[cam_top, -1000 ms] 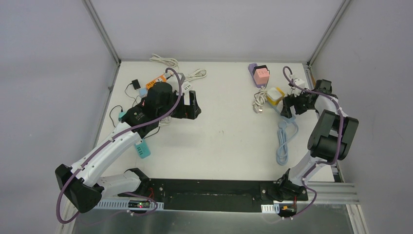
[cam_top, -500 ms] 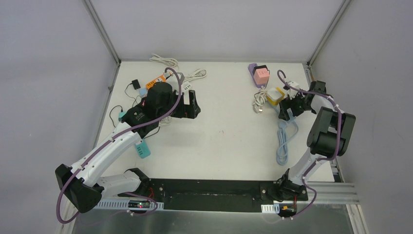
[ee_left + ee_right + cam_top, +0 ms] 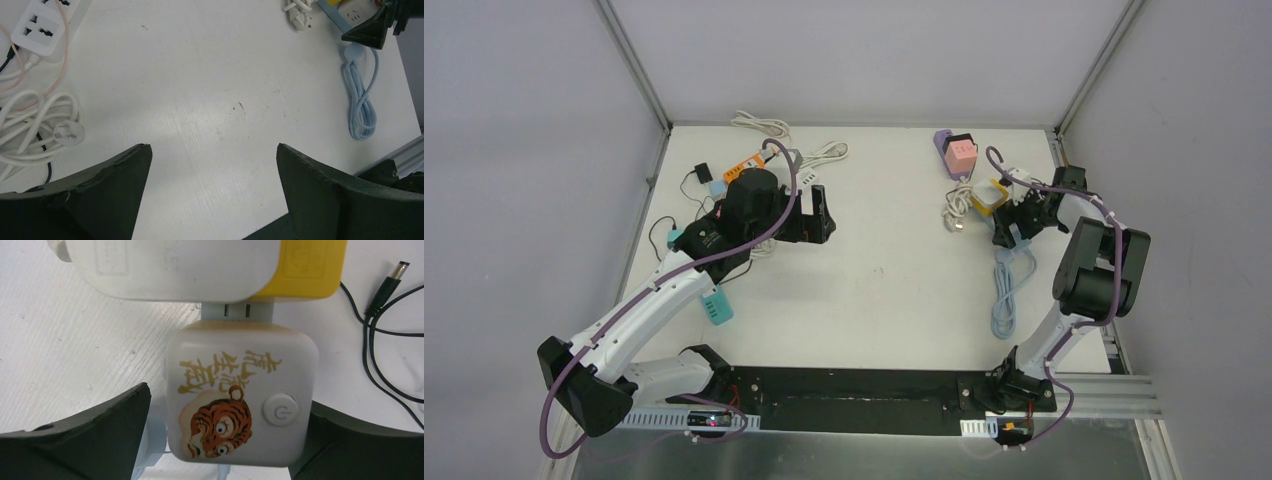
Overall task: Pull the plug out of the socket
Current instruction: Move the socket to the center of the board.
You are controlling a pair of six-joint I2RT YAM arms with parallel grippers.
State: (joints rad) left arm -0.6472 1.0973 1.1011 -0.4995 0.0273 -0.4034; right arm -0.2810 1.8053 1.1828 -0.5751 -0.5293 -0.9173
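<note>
Right wrist view puts us at the grasping step. The right pincer [image 3: 228, 402] stands spread, and its two black fingers [image 3: 95, 435] flank a white rounded block printed with an orange tiger [image 3: 240, 390] without pinching it. A strip of white table [image 3: 65, 340] shows between the block and the finger at the picture's left. The other finger lies just beside the block, and we cannot tell whether it touches. The block sits squarely between the fingers, and we take it to be the plug body. At its far end a short stretch of pale-blue power strip, with what look like two socket slots showing, lies between it and a white-and-yellow cube [image 3: 190, 270]. We judge the plug not yet pulled free. The next move calls for closing firmly on the tiger block's sides, then pulling it up, off the pale-blue power strip. The pale-blue strip may drag along. A thin black cable with a barrel connector [image 3: 380, 295] lies off to one side. The left pincer [image 3: 212, 147] is also spread, holding nothing. It hangs over the table well apart from the plug, near a white power strip [image 3: 42, 25].
</note>
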